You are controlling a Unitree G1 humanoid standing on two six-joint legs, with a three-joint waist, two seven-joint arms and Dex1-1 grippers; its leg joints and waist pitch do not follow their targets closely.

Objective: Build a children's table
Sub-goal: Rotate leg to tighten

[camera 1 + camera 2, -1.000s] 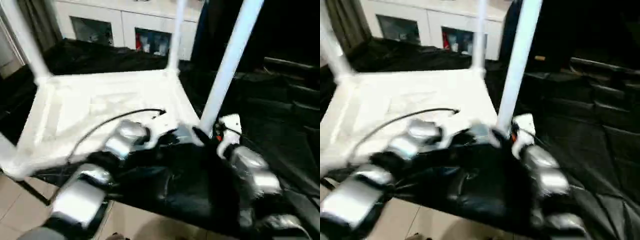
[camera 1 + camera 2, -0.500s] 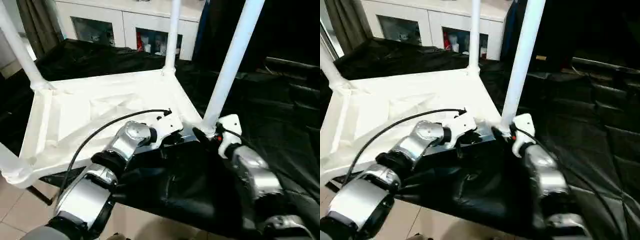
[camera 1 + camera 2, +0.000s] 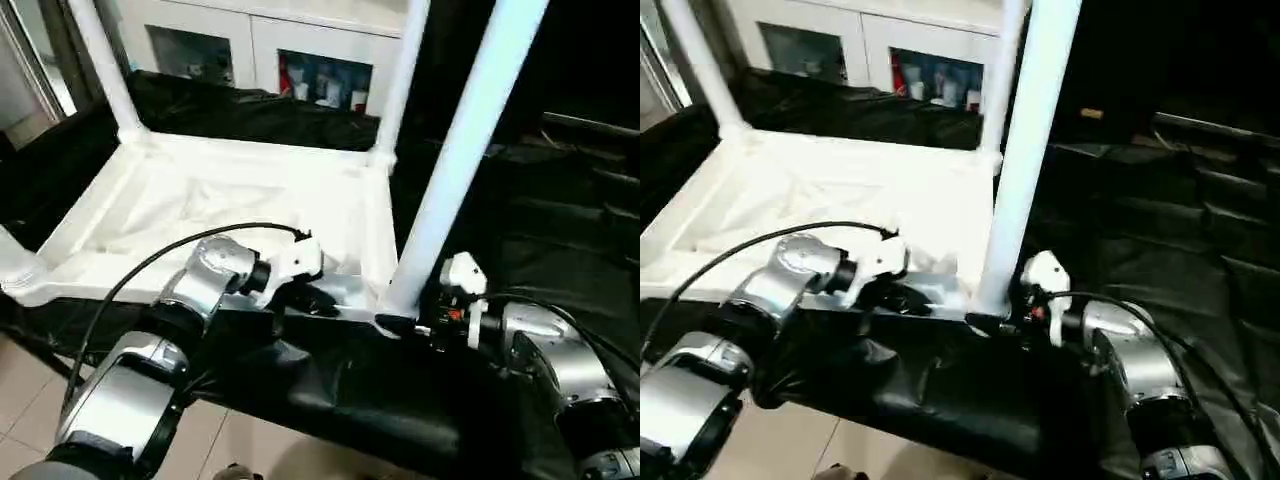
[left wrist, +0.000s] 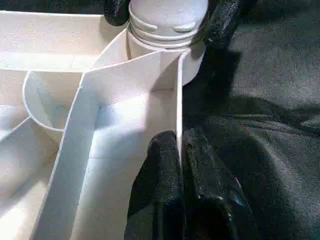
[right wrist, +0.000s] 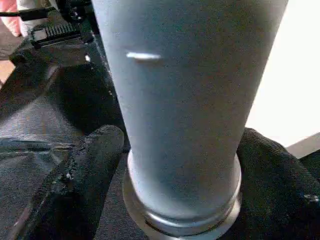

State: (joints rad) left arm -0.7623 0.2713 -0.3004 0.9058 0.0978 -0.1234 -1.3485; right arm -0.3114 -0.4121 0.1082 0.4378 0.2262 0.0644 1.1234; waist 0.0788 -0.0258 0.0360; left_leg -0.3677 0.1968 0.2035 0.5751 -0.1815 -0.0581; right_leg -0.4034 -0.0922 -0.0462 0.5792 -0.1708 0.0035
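While upturned: table [image 3: 200, 215]; four legs [image 3: 462, 165]

Both forearms are built of rounded silver segments joined by black collars, the left forearm [image 3: 150, 370] and the right forearm [image 3: 560, 365] alike. Each wrist ends in a white plastic housing [image 3: 292, 262] (the right one carries a small red-orange mark). A thin black cable [image 3: 165, 260] arcs over the left arm. The gripper fingers [image 4: 200, 195] are matte black with a coarse, pebbled surface.
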